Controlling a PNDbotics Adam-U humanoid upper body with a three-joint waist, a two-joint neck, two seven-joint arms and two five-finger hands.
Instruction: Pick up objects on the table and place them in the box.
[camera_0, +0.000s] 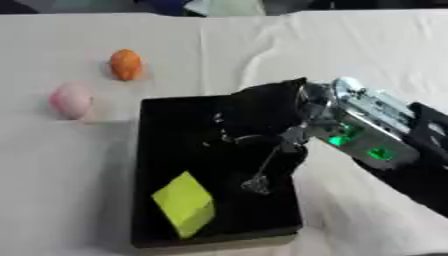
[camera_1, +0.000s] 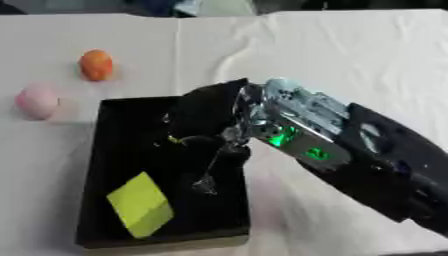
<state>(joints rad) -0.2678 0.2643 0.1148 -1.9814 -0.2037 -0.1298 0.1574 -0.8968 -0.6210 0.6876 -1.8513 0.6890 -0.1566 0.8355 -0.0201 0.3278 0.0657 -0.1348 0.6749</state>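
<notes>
Right hand (camera_0: 262, 117) hangs over the box (camera_0: 175, 112), fingers too dark to tell open from closed, yellow block (camera_0: 185, 203) already inside, so best lift clear before heading for the orange (camera_0: 126, 64) and pink (camera_0: 71, 100) objects by the table's (camera_0: 367, 45) left edge.

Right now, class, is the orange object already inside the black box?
No, the orange object lies on the white tablecloth beyond the black box, near a pink object; only a yellow-green block lies inside.
</notes>
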